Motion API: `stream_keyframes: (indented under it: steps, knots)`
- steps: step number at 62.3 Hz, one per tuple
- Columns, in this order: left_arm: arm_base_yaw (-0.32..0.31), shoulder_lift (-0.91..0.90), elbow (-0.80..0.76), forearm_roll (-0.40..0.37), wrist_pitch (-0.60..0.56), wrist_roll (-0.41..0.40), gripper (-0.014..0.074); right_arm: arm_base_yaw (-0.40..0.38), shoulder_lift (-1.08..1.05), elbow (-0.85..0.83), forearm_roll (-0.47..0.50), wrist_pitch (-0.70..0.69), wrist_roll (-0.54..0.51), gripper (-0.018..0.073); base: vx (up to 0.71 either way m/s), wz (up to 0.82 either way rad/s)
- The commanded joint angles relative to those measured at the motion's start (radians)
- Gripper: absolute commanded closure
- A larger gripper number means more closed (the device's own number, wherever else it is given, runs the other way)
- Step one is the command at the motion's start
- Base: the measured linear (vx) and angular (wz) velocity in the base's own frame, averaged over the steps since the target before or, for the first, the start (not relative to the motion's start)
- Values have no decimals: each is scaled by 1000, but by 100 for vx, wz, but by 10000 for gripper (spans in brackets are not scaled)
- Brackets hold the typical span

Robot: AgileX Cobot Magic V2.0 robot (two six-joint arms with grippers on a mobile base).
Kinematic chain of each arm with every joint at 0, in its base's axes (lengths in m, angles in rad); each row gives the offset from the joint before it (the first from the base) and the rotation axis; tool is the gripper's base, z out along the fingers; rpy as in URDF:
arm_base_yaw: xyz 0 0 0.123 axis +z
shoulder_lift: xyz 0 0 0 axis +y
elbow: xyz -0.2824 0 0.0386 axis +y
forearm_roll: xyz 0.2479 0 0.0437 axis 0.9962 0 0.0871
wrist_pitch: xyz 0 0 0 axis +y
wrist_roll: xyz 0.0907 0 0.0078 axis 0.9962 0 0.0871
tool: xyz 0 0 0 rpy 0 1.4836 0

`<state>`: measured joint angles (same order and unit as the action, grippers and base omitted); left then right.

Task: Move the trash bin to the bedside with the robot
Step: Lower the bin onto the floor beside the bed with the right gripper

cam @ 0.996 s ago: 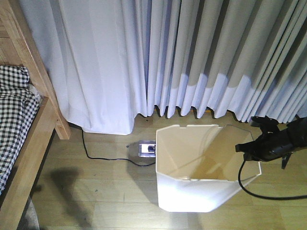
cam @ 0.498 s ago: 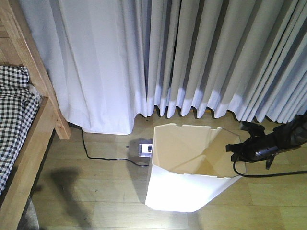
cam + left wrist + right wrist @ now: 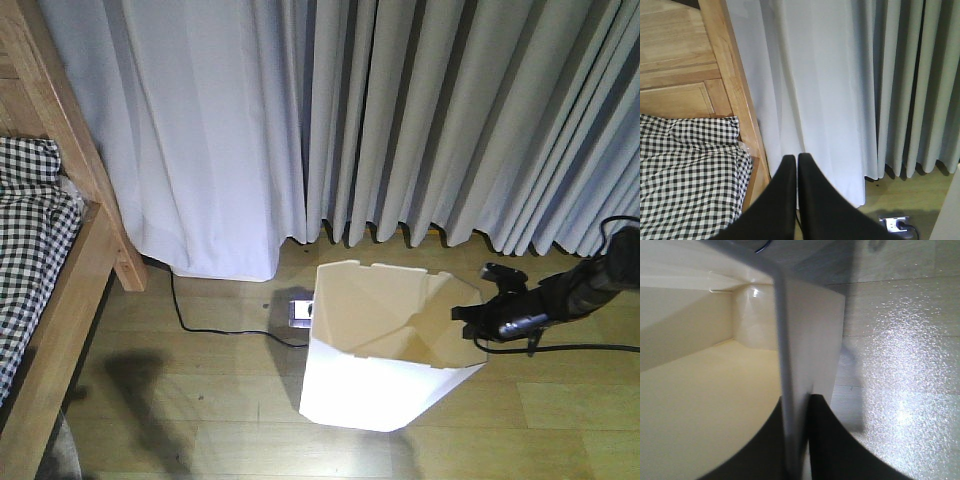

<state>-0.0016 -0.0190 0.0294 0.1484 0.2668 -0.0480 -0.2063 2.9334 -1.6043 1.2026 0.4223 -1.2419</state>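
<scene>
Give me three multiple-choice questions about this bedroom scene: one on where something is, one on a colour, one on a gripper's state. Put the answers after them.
1. Where does the right gripper hold the trash bin?
A. At its base
B. On the rim, on the side away from the bed
C. On the rim, on the side next to the bed

2. What does the bedding look like?
A. Black-and-white check
B. Plain blue
C. Red stripes

3. How is the left gripper?
A. Wide open
B. Shut on the bin
C. Shut, holding nothing

Answers:
1. B: the right wrist view shows the jaws closed on the bin's wall, and the front view puts that gripper on the far side from the bed.
2. A: the check pattern is plain in the front and left wrist views.
3. C: its jaws are pressed together with nothing between them.
</scene>
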Motion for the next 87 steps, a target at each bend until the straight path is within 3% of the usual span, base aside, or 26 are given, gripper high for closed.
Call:
stream_keyframes:
  steps: [1, 34, 58, 78, 87]
  knots:
    - [-6, -10, 29, -1, -73, -8, 602, 12, -51, -52, 56, 156, 24, 565, 0, 0]
    - [-6, -10, 29, -1, -73, -8, 602, 82, 39, -144, 59, 38, 57, 550, 0, 0]
    - [-6, -10, 29, -1, -73, -8, 602, 83, 98, -150, 58, -5, 32, 530, 0, 0]
    - [-6, -10, 29, -1, -73, -8, 602, 83, 169, -274, 56, 106, 42, 508, 0, 0]
    - [-6, -10, 29, -1, -73, -8, 602, 83, 172, -285, 55, 88, 42, 503, 0, 0]
